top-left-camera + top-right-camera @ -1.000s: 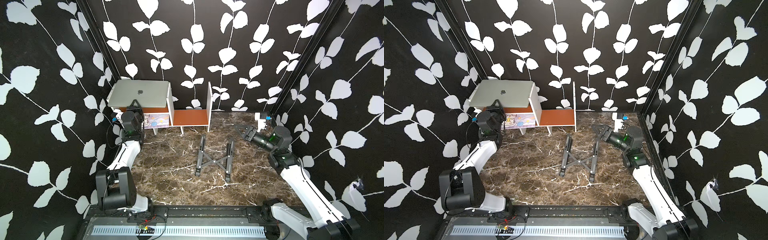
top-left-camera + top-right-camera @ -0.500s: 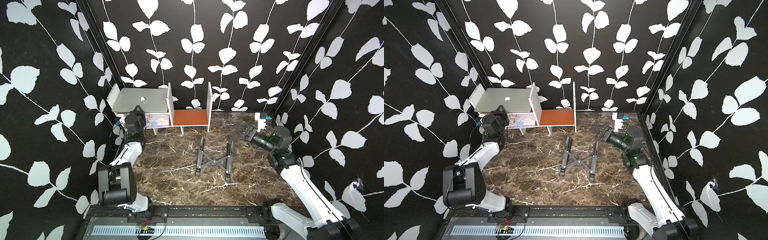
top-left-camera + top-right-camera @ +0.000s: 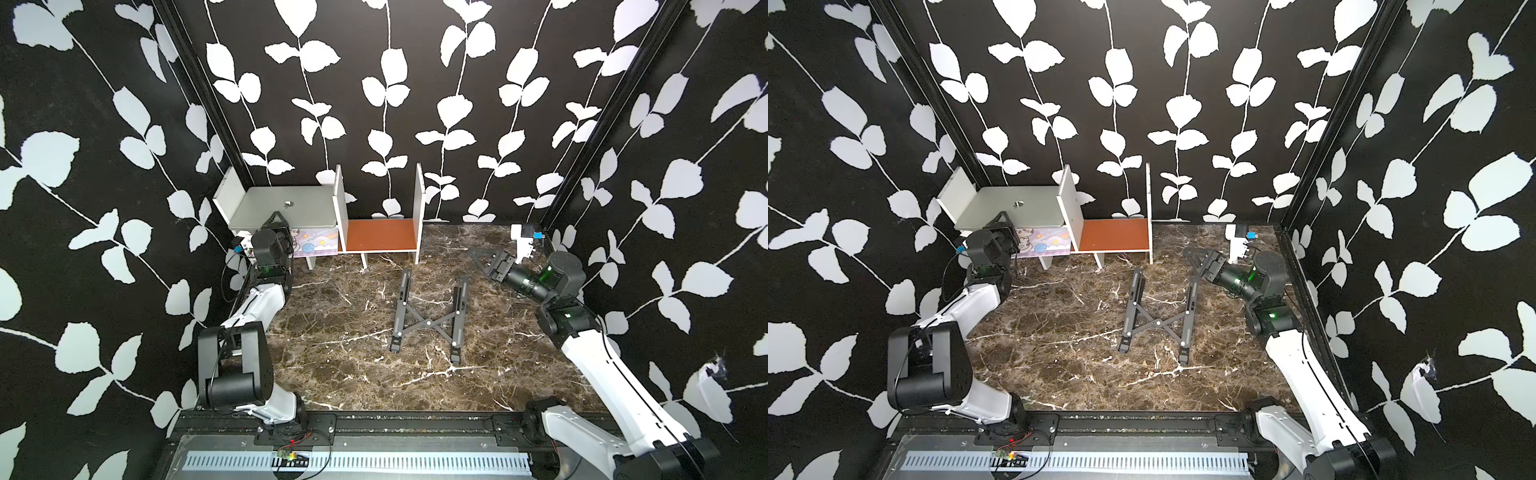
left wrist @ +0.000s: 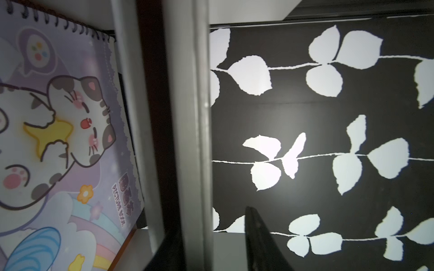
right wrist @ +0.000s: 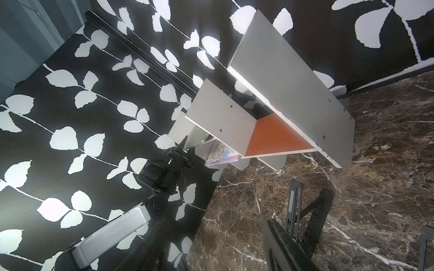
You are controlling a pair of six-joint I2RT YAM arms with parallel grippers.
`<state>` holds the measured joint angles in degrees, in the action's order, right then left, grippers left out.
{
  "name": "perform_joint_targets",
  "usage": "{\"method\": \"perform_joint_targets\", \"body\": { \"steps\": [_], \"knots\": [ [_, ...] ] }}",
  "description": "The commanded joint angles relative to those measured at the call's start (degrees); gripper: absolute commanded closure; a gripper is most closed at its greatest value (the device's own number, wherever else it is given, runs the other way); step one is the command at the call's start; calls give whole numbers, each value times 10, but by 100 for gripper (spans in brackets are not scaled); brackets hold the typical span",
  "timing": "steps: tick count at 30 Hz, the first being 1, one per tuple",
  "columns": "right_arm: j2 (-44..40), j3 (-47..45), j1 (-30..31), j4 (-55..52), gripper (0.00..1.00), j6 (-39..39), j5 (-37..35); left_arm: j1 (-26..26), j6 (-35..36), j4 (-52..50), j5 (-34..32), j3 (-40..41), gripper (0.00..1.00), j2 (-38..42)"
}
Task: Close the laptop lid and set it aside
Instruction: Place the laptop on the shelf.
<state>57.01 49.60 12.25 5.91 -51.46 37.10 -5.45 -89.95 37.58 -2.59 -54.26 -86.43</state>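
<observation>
Two claws: right claw (image 3: 478,255) wide, empty near stand (image 3: 426,322); left claw (image 3: 276,218) at laptop (image 3: 286,205), spread unclear.

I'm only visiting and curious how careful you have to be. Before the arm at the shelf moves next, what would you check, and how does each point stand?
1. Lid shut flat: ok.
2. Laptop lying inside the left bay of the shelf: ok.
3. Left gripper free of the laptop: cannot tell; it sits at the front edge.
4. Right gripper open and empty: ok.
5. Stand apart from both arms: ok.
</observation>
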Motion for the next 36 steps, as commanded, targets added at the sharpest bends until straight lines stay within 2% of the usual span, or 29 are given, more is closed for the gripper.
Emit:
{"method": "perform_joint_targets", "body": {
  "steps": [1, 4, 6, 7, 8, 15, 20, 29, 36],
  "knots": [
    [-9, 16, -4, 8, 36, 7, 3, 0, -2, 51, 8, 5, 46, 39],
    [-10, 15, -5, 8, 36, 7, 3, 0, 1, 32, 11, 18, 33, 52],
    [-10, 15, -5, 8, 36, 7, 4, 0, 7, 7, 12, 25, 16, 64],
    [-9, 14, -6, 8, 36, 7, 4, 0, 10, -12, 11, 27, 3, 71],
    [-10, 14, -6, 8, 36, 7, 4, 1, 14, -25, 12, 30, 2, 78],
    [-14, 7, -7, 9, 36, 7, 7, -1, 30, -126, 15, 55, 2, 126],
    [-18, 1, -8, 7, 36, 7, 9, -1, 41, -159, 5, 84, 1, 167],
    [-25, -9, -9, 4, 36, 6, 12, -1, 71, -181, 19, 146, 1, 244],
    [-35, -14, -8, -10, 36, 13, 11, 0, 130, -160, 80, 183, 1, 284]
  ]
}}
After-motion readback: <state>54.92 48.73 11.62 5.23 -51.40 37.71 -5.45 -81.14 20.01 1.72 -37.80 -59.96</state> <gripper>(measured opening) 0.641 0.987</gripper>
